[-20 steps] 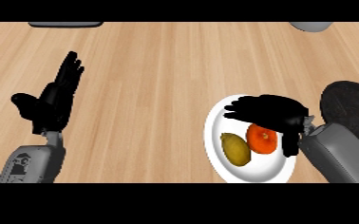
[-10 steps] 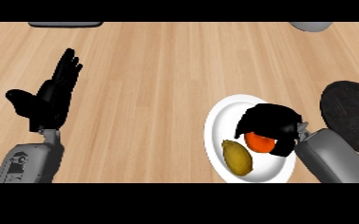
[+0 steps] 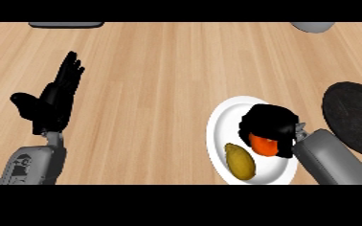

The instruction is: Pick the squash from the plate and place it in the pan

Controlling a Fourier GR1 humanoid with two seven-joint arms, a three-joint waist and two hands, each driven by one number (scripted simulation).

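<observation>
Right robot hand (image 3: 272,124) is curling over the orange squash (image 3: 264,145), fingers wrapping round it & hiding most of it, w/ only the lower part showing. Squash is sitting in the R half of the white plate (image 3: 216,129), w/ a yellow-brown oval item (image 3: 240,161) lying just beside it on the L. Dark pan (image 3: 346,115) is sitting near the plate at the view's R edge. Left robot hand (image 3: 53,103) is resting wide open, fingers straight, over the counter (image 3: 163,76) at L.
</observation>
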